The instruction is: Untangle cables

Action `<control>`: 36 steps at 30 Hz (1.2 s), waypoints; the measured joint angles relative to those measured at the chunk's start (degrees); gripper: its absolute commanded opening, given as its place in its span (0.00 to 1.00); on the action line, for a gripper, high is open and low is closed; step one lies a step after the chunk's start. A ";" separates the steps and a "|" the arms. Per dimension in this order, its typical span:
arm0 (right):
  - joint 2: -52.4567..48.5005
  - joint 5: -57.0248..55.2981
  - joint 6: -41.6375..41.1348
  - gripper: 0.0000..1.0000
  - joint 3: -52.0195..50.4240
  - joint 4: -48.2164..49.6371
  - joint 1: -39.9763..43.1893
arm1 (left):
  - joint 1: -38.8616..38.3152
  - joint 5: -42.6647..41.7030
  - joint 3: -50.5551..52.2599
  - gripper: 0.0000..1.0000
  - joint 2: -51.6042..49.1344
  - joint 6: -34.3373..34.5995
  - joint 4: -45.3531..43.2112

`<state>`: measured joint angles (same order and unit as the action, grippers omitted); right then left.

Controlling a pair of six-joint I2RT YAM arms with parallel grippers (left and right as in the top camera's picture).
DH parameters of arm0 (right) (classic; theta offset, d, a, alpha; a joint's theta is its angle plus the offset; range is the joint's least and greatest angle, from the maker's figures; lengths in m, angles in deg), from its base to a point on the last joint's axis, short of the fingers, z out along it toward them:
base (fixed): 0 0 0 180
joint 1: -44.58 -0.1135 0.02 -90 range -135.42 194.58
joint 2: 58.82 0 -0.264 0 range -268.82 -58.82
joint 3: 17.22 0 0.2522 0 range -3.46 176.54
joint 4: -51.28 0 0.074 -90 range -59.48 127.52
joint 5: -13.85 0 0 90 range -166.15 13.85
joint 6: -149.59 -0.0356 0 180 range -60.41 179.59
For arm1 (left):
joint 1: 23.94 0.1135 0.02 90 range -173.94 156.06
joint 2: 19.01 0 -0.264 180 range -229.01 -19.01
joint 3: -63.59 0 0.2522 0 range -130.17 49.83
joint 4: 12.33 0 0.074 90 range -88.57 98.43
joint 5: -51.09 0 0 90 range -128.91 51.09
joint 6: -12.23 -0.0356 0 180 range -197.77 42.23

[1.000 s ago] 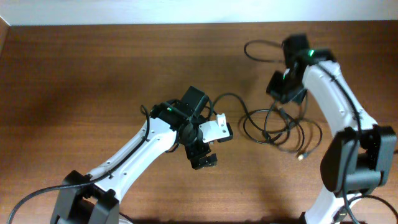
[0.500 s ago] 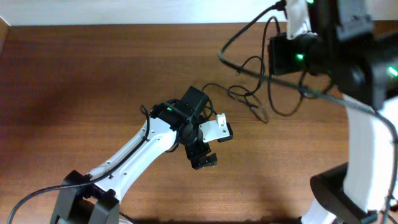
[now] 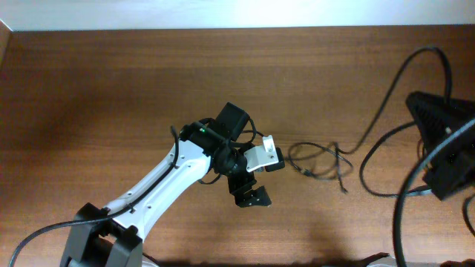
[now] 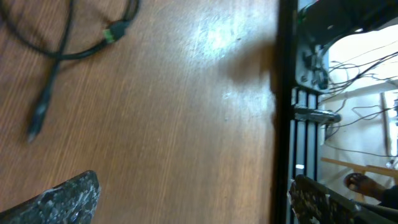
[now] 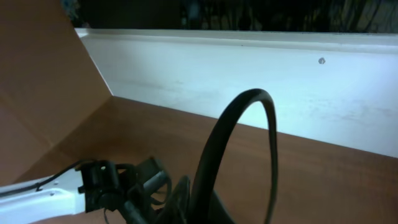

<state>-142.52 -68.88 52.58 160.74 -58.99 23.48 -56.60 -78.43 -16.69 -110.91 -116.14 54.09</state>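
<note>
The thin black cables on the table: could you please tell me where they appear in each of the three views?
Overhead: the cables lie in a small loop right of centre.
Left wrist: the cables are in the top-left corner, one plug trailing downward.
Right wrist: cannot tell; a black loop fills the foreground.
Shared landmark: the brown wooden table.

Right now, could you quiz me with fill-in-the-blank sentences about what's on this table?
1. The thin black cables lie on the brown wooden ___.
2. The left gripper stands ___, holding nothing.
3. In the overhead view, the cables lie to that gripper's ___.
4. One cable carries a small ___ marking.
Missing words: table; open; right; green.
</note>
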 measured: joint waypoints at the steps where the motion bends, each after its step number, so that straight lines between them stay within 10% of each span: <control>1: 0.59 -0.07 0.92 0.04 0.00 0.02 0.00 | 0.00 -0.76 0.00 0.99 0.00 0.02 0.02; 7: 3.63 -14.64 5.86 0.04 -1.81 4.94 0.00 | 0.00 0.44 0.00 0.99 0.02 0.02 -0.90; 14: -9.73 -35.54 12.37 0.04 -6.82 32.98 -0.07 | -0.09 0.92 0.00 0.99 0.00 0.68 -1.40; 36: -10.10 -35.23 13.03 0.04 -7.04 24.70 0.87 | -21.35 2.93 -0.02 0.98 -11.61 1.33 -18.69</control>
<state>-152.62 -104.11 65.61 153.70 -34.29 24.35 -77.96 -75.51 -16.71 -122.52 -114.81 35.41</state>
